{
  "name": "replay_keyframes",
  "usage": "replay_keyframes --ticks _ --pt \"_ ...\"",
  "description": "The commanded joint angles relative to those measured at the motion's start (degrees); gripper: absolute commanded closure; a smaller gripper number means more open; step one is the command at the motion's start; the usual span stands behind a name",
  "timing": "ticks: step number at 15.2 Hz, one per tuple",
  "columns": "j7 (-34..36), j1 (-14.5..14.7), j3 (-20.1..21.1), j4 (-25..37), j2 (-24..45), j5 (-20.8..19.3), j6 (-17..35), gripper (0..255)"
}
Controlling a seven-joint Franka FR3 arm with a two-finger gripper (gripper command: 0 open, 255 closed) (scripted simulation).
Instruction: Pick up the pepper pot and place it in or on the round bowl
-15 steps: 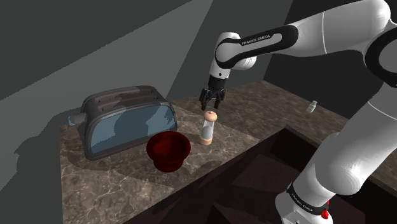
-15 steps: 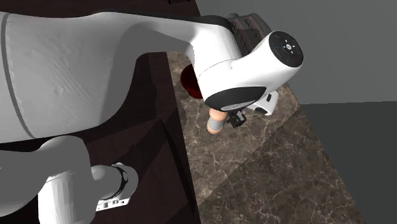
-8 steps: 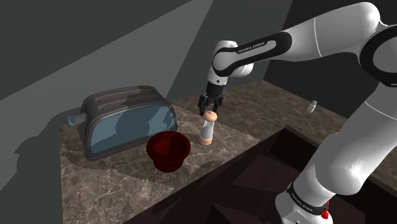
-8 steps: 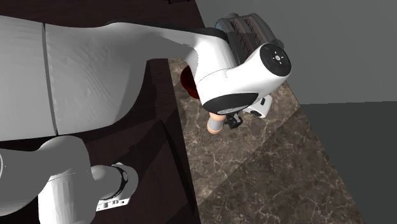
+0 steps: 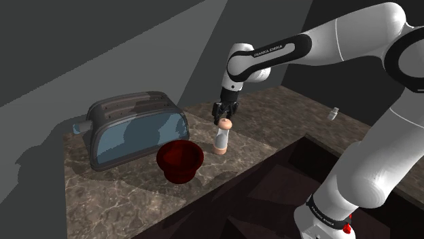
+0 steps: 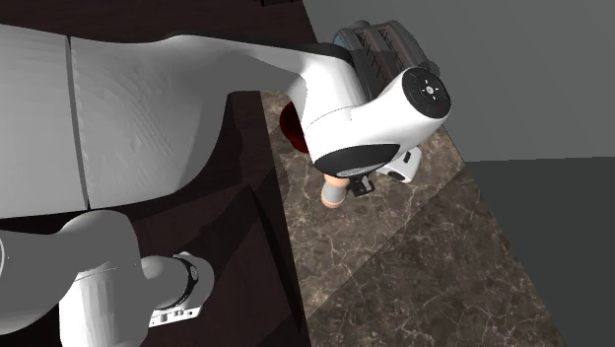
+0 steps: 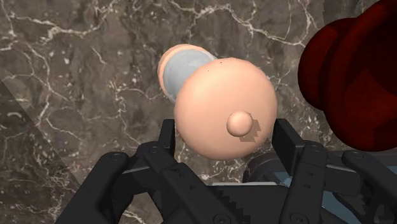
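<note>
Gripper (image 7: 228,137) is clasping the pepper pot (image 7: 219,105) by its cap
Lifting it over the red bowl (image 7: 356,83) is looking next

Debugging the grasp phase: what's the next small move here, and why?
Probably a short straight lift. The fingers look pressed against both sides of the head of the pepper pot, which stands upright on the counter. It must clear the rim of the dark red bowl beside it.

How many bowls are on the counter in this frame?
1. The dark red bowl stands beside the toaster, left of the pepper pot in the shoulder view. The arm could hide others.
</note>
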Motion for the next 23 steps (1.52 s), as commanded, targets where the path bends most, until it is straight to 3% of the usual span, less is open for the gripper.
replay_keyframes --ticks 1,7,23 --pt "0.00 0.00 0.00 0.00 0.00 0.00 0.00 255" --pt "0.00 0.00 0.00 -0.01 0.00 0.00 0.01 255" --pt "2.44 -0.24 -0.20 8.08 -4.03 -1.26 -11.91 255"
